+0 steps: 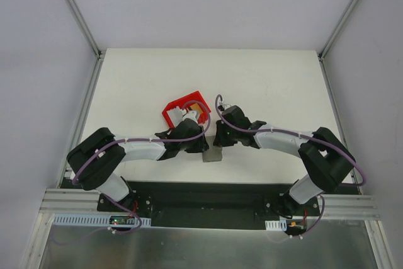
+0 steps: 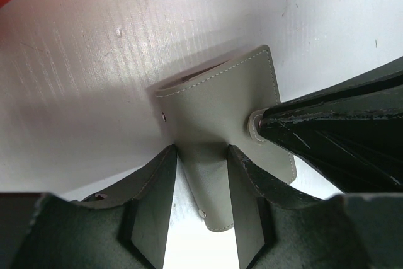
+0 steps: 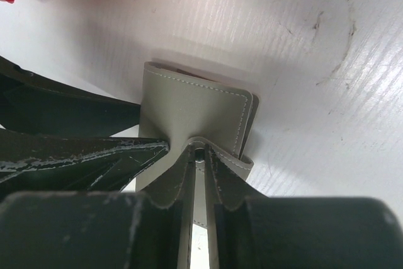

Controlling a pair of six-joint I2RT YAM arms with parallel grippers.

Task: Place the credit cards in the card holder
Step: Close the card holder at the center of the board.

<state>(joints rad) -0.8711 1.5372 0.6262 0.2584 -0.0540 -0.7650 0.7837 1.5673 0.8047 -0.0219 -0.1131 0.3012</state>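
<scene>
Jaws of the right gripper [image 3: 198,148] are pinching the snap flap of the grey stitched leatherette card holder [image 3: 192,102] on the white table [image 3: 315,61], those of the left gripper [image 2: 201,152] are part open at its near panel, and I'm judging it light, floppy, best held by edges.

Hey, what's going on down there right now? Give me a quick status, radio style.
Left pincer part open at card holder lower flap. Right pincer pinching its flap edge. Gold card in red bin, not loaded. Nothing seen blocking.
</scene>
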